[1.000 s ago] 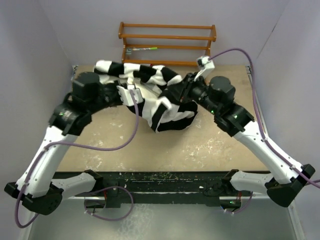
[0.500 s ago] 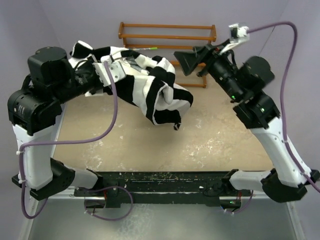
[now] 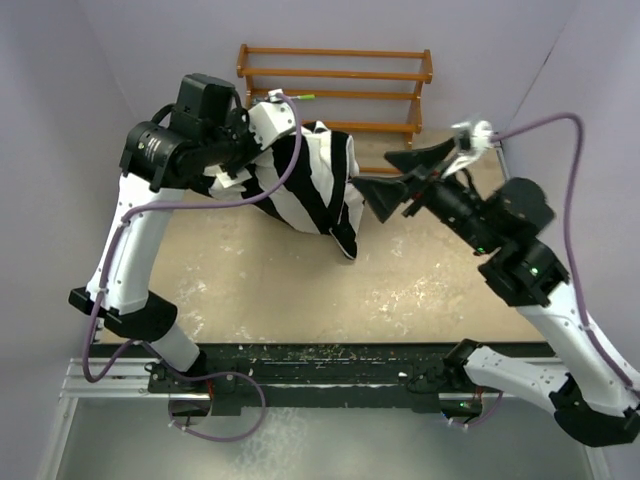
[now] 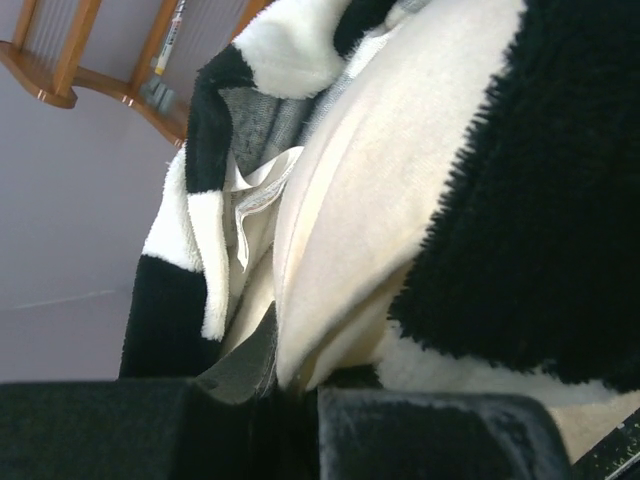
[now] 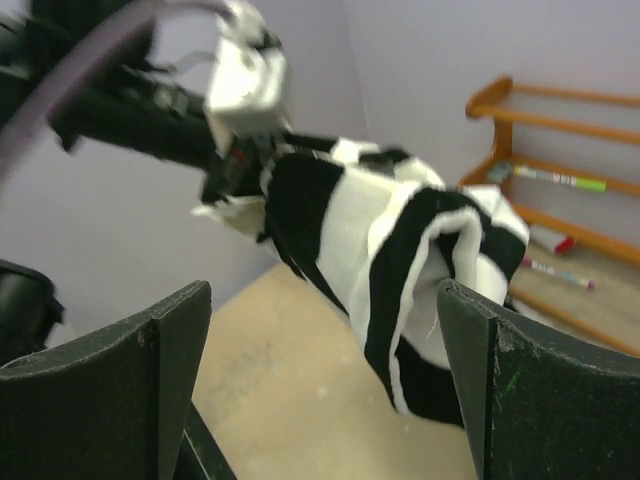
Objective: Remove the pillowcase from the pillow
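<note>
The left gripper (image 4: pixel 290 388), pinching the pillowcase (image 3: pixel 310 180), had hoisted it clear of the bench (image 3: pixel 420 285); the right gripper (image 3: pixel 397 177) had let go and hung spread wide beside it.

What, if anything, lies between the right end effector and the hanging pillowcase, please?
Nothing: in the right wrist view, only air separates the open right end effector from the pillowcase, with the table beneath.
</note>
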Robot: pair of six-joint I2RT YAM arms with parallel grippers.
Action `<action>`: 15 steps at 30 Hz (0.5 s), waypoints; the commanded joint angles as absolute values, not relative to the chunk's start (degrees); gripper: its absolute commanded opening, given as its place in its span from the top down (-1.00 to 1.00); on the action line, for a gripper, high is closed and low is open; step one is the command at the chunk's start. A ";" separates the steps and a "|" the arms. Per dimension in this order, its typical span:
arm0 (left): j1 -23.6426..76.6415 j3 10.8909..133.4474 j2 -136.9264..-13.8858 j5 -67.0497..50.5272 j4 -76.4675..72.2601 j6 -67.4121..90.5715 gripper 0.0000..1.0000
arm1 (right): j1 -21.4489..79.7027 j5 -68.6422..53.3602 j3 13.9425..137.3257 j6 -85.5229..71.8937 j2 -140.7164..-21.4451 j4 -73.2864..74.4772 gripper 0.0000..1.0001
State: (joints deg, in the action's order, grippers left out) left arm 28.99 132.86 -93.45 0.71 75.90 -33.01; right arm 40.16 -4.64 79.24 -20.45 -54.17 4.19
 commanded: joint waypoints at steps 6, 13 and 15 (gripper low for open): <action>28.83 135.65 -87.32 0.18 64.37 -29.45 1.00 | 40.36 -12.58 75.05 -17.68 -64.79 3.89 -0.76; 28.83 136.26 -86.71 -3.18 66.58 -29.27 1.00 | 40.28 -9.83 73.91 -16.63 -68.76 -1.12 -0.23; 28.83 136.40 -86.17 -4.42 67.20 -29.31 1.00 | 40.25 -9.21 73.18 -16.45 -68.52 -2.35 0.08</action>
State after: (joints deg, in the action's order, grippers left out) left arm 28.95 132.70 -91.37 -1.08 76.66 -30.61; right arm 40.18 -10.04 73.21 -17.76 -70.41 4.89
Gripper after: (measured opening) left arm 0.071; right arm 0.577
